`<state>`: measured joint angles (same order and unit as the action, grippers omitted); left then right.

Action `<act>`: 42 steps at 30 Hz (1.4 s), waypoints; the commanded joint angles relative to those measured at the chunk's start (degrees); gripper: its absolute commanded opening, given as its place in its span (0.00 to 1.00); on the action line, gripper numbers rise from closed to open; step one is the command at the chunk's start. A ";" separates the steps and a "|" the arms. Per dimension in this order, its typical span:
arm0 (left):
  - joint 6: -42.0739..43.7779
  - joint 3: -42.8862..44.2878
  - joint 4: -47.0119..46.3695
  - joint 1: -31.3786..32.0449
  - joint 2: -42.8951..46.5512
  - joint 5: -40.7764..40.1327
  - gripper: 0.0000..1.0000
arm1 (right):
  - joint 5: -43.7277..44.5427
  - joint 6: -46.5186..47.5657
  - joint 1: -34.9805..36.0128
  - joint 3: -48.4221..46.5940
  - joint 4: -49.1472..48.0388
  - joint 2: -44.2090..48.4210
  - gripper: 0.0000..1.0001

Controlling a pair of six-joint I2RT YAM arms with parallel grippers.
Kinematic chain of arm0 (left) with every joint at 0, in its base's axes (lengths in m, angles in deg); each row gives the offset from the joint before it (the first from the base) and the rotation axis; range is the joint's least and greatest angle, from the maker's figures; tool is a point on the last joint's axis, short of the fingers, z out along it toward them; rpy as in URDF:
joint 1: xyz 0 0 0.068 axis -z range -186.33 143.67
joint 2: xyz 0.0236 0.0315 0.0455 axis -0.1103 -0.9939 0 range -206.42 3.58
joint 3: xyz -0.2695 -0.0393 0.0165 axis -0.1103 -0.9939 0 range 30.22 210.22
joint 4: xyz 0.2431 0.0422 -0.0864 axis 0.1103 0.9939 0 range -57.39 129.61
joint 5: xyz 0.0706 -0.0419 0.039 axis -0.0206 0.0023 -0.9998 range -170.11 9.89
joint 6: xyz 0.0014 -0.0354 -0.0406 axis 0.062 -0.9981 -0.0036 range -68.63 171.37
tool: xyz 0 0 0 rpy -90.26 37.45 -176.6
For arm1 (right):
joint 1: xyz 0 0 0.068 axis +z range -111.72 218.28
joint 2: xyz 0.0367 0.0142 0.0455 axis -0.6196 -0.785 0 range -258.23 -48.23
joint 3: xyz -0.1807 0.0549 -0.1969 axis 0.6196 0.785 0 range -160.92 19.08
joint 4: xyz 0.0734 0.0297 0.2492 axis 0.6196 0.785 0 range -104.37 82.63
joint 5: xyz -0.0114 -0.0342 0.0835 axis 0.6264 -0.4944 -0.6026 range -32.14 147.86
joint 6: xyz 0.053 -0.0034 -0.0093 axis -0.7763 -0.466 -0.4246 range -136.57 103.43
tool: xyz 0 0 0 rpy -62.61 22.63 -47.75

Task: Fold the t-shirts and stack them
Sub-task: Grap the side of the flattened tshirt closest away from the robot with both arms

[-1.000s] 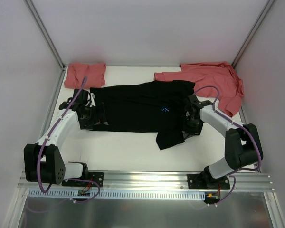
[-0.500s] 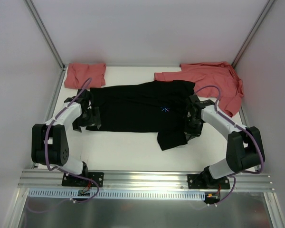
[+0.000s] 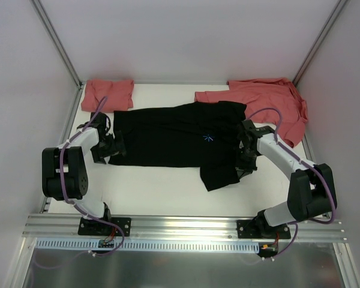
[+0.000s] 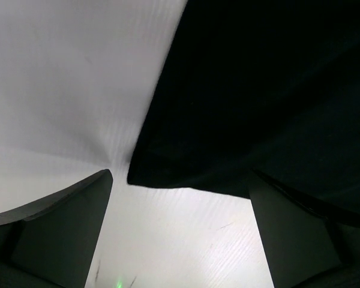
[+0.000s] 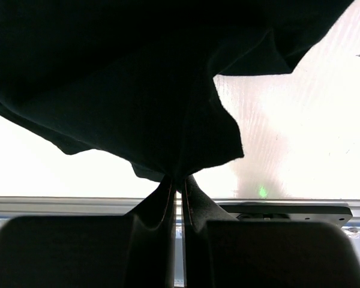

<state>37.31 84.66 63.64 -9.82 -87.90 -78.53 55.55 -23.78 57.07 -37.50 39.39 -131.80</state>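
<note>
"Three t-shirts lie on your table. The black t-shirt is spread across the middle with its small blue chest mark facing up. One flap of it reaches toward the near side, by your right arm."

"And the salmon ones?"

"You have a folded salmon t-shirt in the far left corner. A crumpled salmon t-shirt fills the far right corner, and its sleeve lies right beside the black one's far edge."

"What about my left gripper?"

"Your left gripper sits low at the black shirt's left edge. Its wrist camera shows the fingers standing wide apart. A corner of the black cloth lies on the table between them, and I cannot see either finger touching it."

"And the right?"

"Your right gripper is at the shirt's right side. There the fingers are pressed together on a pinch of black cloth, which gathers to a point at the tips. The rest of the shirt spreads out beyond them over the white table."
</note>
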 commanded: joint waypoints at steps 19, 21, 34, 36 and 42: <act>-0.88 3.48 2.18 -1.00 -3.27 10.37 0.00 | -0.07 1.31 -2.61 -2.66 2.31 1.57 0.00; -0.53 4.10 3.86 -1.00 -0.81 10.63 0.00 | -0.15 1.31 -2.62 -3.53 3.28 2.00 0.01; -0.52 1.11 13.71 -1.00 10.79 12.39 0.00 | -1.74 0.79 -2.79 -1.17 12.86 11.14 0.01; -0.61 0.76 14.67 -1.00 11.76 13.35 0.00 | -2.26 0.61 -2.70 -0.20 14.79 13.51 0.01; -0.26 0.40 17.40 -0.82 14.49 14.15 0.00 | -3.49 -0.44 -2.79 3.31 19.98 20.90 0.01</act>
<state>35.95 85.34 77.21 -10.52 -76.25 -66.42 53.30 -23.40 54.60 -35.34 53.16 -114.51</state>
